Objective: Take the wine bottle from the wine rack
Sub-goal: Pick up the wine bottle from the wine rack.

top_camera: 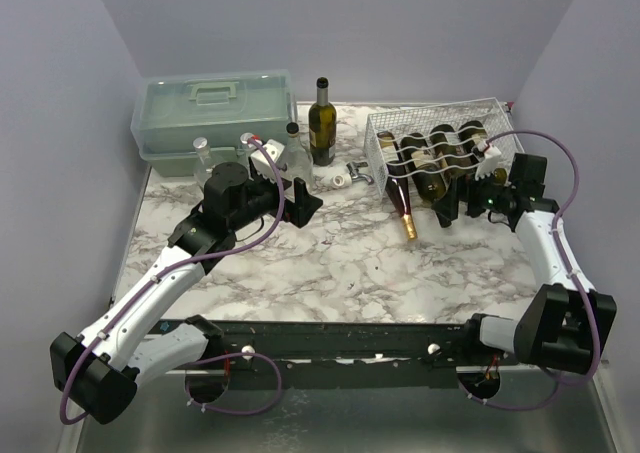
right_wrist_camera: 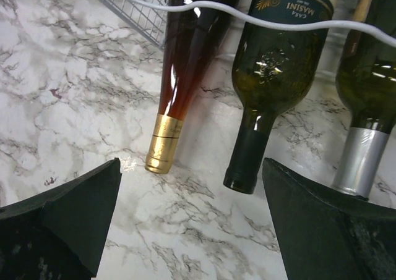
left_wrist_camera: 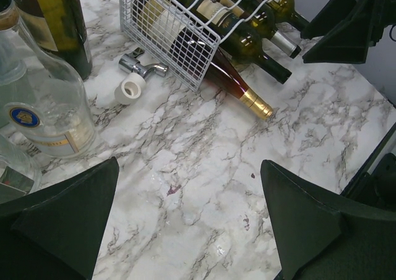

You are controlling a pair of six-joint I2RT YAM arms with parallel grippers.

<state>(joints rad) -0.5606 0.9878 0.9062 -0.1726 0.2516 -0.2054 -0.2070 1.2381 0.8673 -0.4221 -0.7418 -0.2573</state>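
The white wire wine rack (top_camera: 374, 151) stands at the back right of the marble table, with several wine bottles lying in its wavy cradles, necks toward me. An amber bottle with a gold cap (top_camera: 403, 211) pokes out farthest, its tip down on the table. My right gripper (top_camera: 461, 202) hovers open just in front of the necks; in its wrist view the gold-capped bottle (right_wrist_camera: 167, 128), a dark green black-capped bottle (right_wrist_camera: 267, 82) and a silver-capped one (right_wrist_camera: 360, 156) lie just beyond the gripper (right_wrist_camera: 191, 164). My left gripper (top_camera: 306, 202) is open over bare marble, left of the rack (left_wrist_camera: 166, 38).
A pale green toolbox (top_camera: 214, 109) fills the back left corner. A dark wine bottle (top_camera: 321, 123) stands upright beside it, with clear glass bottles (top_camera: 294, 155) near my left arm. A metal tap with a white plastic fitting lies by the rack's left side.
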